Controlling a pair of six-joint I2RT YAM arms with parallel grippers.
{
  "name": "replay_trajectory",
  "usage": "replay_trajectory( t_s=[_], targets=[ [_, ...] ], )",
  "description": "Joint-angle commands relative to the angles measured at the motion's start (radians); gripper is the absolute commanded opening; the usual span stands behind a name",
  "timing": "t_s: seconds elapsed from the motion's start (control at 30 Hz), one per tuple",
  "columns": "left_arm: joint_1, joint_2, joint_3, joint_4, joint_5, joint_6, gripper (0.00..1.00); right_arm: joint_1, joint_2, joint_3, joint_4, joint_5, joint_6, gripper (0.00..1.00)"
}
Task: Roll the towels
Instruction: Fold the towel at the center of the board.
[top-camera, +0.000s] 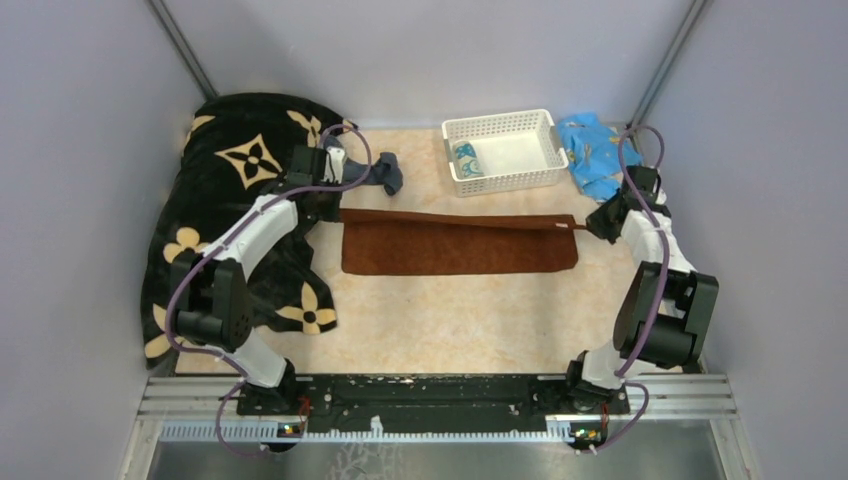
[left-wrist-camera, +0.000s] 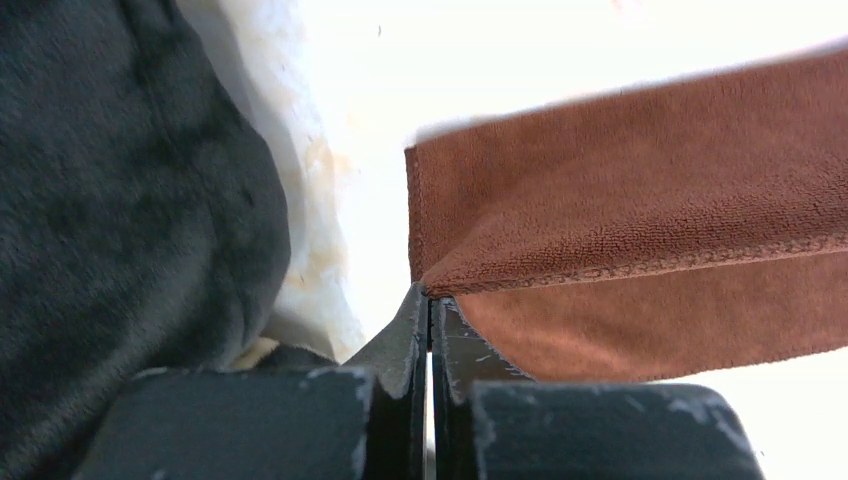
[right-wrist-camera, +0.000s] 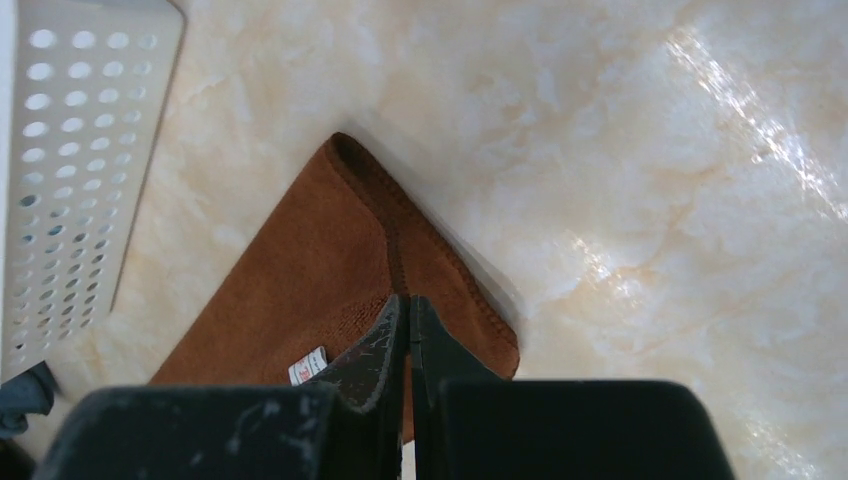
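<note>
Left gripper (left-wrist-camera: 430, 300) and right gripper (right-wrist-camera: 408, 303) are clamping shut on far corners of the rust-brown towel (top-camera: 460, 250) mid-bench, stretching that edge taut, likely for an even fold.

The rust-brown towel (top-camera: 460, 245) is plain in colour, with a small white label (right-wrist-camera: 308, 365) at one corner. The slate towel (top-camera: 388, 172) is a dark grey-blue. The patterned towel (top-camera: 465, 155) is teal and white, and the basket (top-camera: 510, 180) around it is white with rows of small holes. The blanket (top-camera: 235, 170) is black with tan flower motifs. The speckled cloth (top-camera: 592, 150) is bright light blue with small yellowish specks. The tabletop (top-camera: 450, 320) is cream, marbled with pale orange veins.
</note>
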Motion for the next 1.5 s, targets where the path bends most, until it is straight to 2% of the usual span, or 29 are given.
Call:
replay_trajectory(
  t_s=[0.0, 0.27, 0.57, 0.9, 1.27, 1.47],
  targets=[
    [0.013, -0.057, -0.070, -0.025, -0.010, -0.063, 0.00, -0.032, -0.055, -0.060, 0.032, 0.114, 0.030, 0.00],
    [0.011, -0.046, -0.159, -0.042, 0.077, -0.134, 0.00, -0.062, -0.081, -0.164, 0.062, 0.112, 0.033, 0.00],
    [0.009, -0.028, -0.231, -0.044, 0.077, -0.186, 0.00, -0.073, -0.046, -0.207, 0.092, 0.083, 0.036, 0.00],
    [0.004, -0.012, -0.226, -0.064, 0.069, -0.192, 0.04, -0.072, -0.068, -0.206, 0.077, 0.022, 0.034, 0.00],
    [0.002, -0.083, -0.214, -0.106, 0.090, -0.201, 0.05, -0.072, -0.171, -0.208, 0.034, 0.031, 0.027, 0.00],
    [0.002, -0.092, -0.251, -0.104, 0.084, -0.214, 0.08, -0.073, -0.176, -0.254, 0.035, 0.029, 0.025, 0.00]
  ],
)
